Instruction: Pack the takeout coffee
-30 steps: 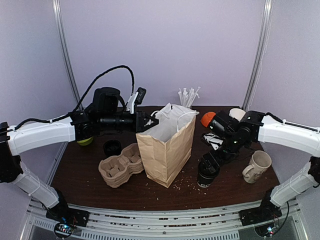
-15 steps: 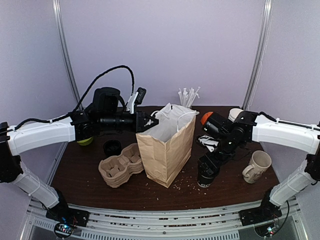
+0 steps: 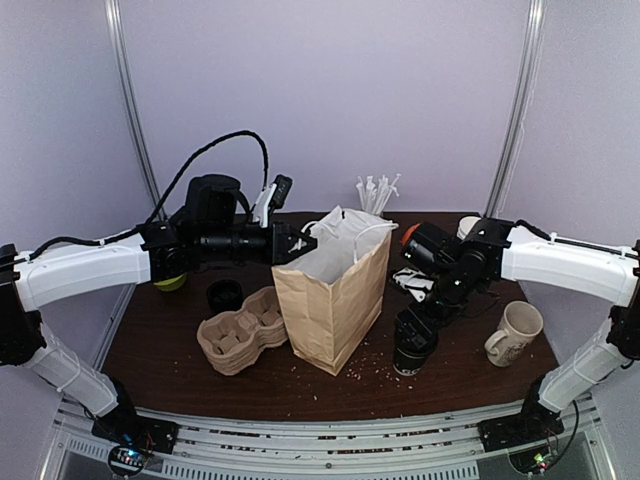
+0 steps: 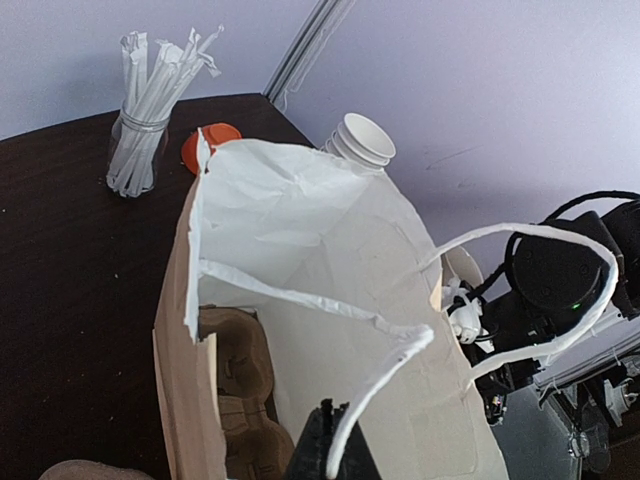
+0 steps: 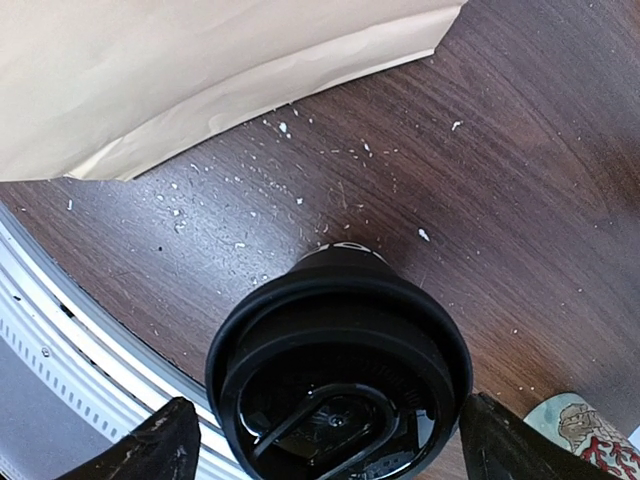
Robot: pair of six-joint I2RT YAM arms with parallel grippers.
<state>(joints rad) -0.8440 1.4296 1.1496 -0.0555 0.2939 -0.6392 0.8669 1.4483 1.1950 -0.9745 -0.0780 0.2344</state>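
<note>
The takeout coffee [image 5: 340, 330] stands beside the paper bag [image 3: 330, 290]. My right gripper [image 5: 340, 440], released, flanks its lid [image 5: 345, 310] with 2 fingers [image 5: 165, 445]. I judge the cup light and crushable: clamp gently below the lid.

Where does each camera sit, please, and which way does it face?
Top external: above and behind the bases, facing down over the table; left arm and right arm show.
Left wrist: on the left gripper, facing into the open paper bag it pinches; fingertips at bottom.
Right wrist: above the right gripper, facing straight down onto the takeout coffee; a finger each side.
Shared: all three show the paper bag.
</note>
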